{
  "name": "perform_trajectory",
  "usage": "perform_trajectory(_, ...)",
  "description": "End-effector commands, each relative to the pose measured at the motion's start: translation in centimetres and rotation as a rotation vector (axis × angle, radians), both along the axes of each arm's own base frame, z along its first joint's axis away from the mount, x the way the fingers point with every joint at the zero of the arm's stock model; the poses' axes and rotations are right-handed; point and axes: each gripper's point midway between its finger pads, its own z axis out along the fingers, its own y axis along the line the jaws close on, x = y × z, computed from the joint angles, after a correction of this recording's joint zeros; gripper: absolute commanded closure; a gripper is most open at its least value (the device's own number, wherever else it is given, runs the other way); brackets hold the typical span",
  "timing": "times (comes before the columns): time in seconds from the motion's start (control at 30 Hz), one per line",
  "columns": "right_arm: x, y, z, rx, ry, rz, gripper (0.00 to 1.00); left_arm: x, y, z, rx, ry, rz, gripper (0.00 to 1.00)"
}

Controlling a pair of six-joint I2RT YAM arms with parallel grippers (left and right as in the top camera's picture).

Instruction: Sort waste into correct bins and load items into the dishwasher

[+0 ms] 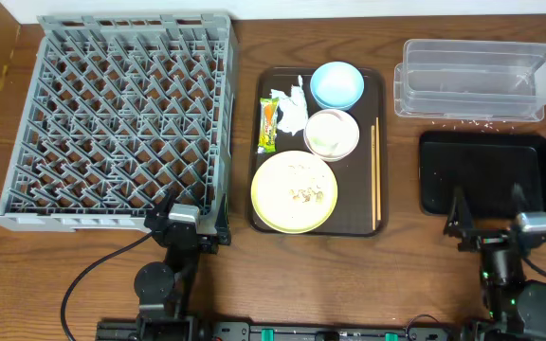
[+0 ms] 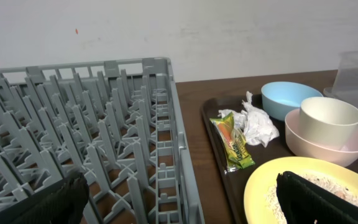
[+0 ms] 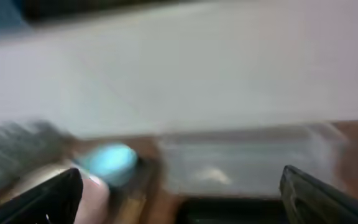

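Note:
The grey dish rack [image 1: 121, 114] fills the left. A brown serving tray holds the light blue bowl [image 1: 336, 83], the white bowl [image 1: 344, 142] with the pale cup [image 1: 326, 131] in it, the yellow-green plate [image 1: 278, 204] with rice crumbs [image 1: 303, 192], the napkin [image 1: 294, 106], the wrapper [image 1: 268, 125] and the chopsticks [image 1: 375, 175]. The clear tub [image 1: 477, 80] and black tray [image 1: 486, 172] are at right. My left gripper [image 1: 195, 216] is open and empty at the rack's near right corner. My right gripper [image 1: 488, 210] is open and empty over the black tray's near edge.
The brown serving tray [image 1: 360, 204] lies between the rack and the bins. A few loose crumbs [image 1: 463, 120] lie on the table between the tub and the black tray. The right wrist view is motion-blurred. The table extends behind both grippers.

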Motion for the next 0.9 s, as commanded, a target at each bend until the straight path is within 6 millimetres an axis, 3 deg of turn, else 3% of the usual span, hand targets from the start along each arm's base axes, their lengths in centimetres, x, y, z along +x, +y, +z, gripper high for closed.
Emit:
perform_trajectory(0.0, -1.1, 3.6, 1.1, 0.213, 0.012, 0.252, 0.01, -0.1, -0.5, -1.5, 0.008, 0.039, -0.029, 0.02)
perform_trajectory(0.1, -1.3, 3.3, 2.5, 0.290, -0.027, 0.255, 0.01, -0.1, -0.5, -1.5, 0.008, 0.039, -0.029, 0.02)
perform_trajectory(0.23, -2.8, 3.5, 6.0, 0.520, -0.110, 0.360, 0.01, -0.1, -0.5, -1.5, 0.008, 0.039, -0.029, 0.02)
perform_trajectory(0.4, -4.3, 3.5, 8.8, 0.572, -0.219, 0.414, 0.01, -0.1, -0.5, -1.5, 0.008, 0.039, -0.029, 0.02)
perform_trajectory(0.53, -5.1, 1.6, 11.2, 0.597, -0.350, 0.334, 0.01, -0.1, -0.5, -1.5, 0.008, 0.039, -0.029, 0.02)
perform_trajectory(0.7, -6.0, 1.9, 14.9, 0.397, -0.415, 0.269, 0.01, -0.1, -0.5, -1.5, 0.008, 0.039, -0.029, 0.02)
perform_trajectory(0.8, -4.0, 2.0, 15.2, 0.317, -0.298, 0.217, 0.01, -0.1, -0.5, -1.5, 0.008, 0.039, -0.029, 0.02)
perform_trajectory(0.87, -2.7, 3.3, 15.7, 0.222, -0.218, 0.262, 0.01, -0.1, -0.5, -1.5, 0.008, 0.039, -0.029, 0.02)
